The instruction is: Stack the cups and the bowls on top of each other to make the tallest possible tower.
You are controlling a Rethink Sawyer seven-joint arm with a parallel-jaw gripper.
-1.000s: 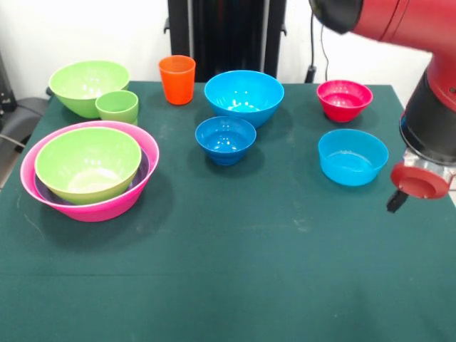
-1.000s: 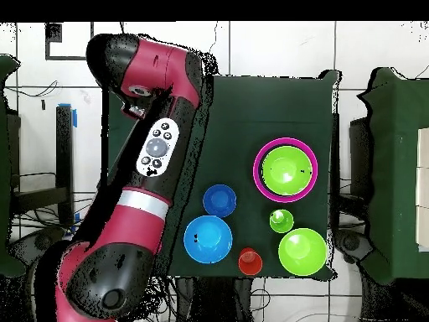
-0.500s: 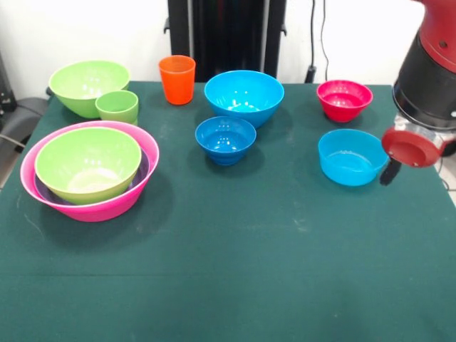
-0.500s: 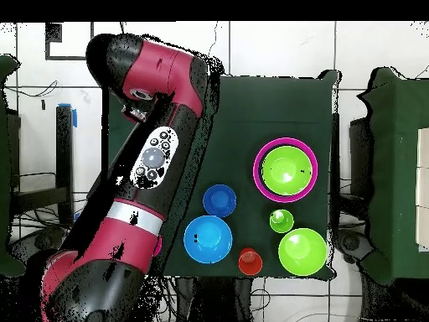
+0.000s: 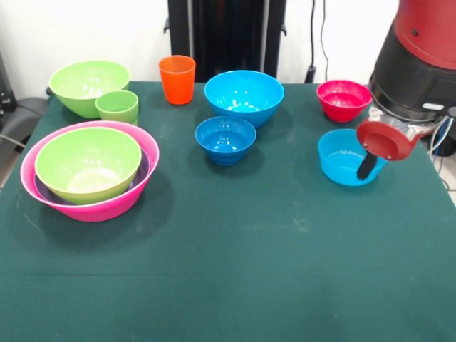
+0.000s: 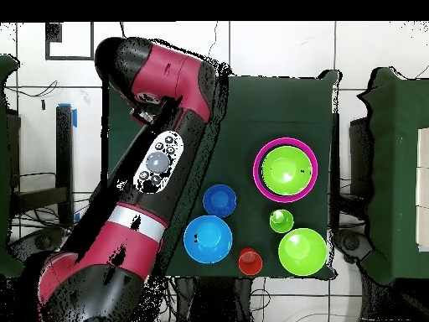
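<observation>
Your gripper (image 5: 368, 166) hangs high, in front of the shallow blue bowl (image 5: 342, 162) in the front view. One dark finger (image 5: 367, 167) shows below the red wrist disc, dipping toward the bowl's right-hand rim, but the bowl lies on the table behind the tool, farther from the front camera. You cannot tell from either view whether the jaws stand apart or together; only that single finger is visible, and the arm hides this bowl from overhead.

The bowl sits upright, mouth up, and it is round, so it has no long axis to line up with. Any grasp, as a judgement, has to straddle the thin rim wall, one finger inside and one outside.

The tower (image 5: 89, 168) stands well apart, at the picture's left: a lime green bowl (image 5: 87, 160) nested in a purple one, both inside the large pink bowl (image 5: 140, 187). The carry would cross the whole table.

The small red bowl (image 5: 343, 99) sits just behind your target, so mind it on the lift. The orange cup (image 5: 177, 79) and light green cup (image 5: 117, 106) stand upright at the far side, unstacked.
</observation>
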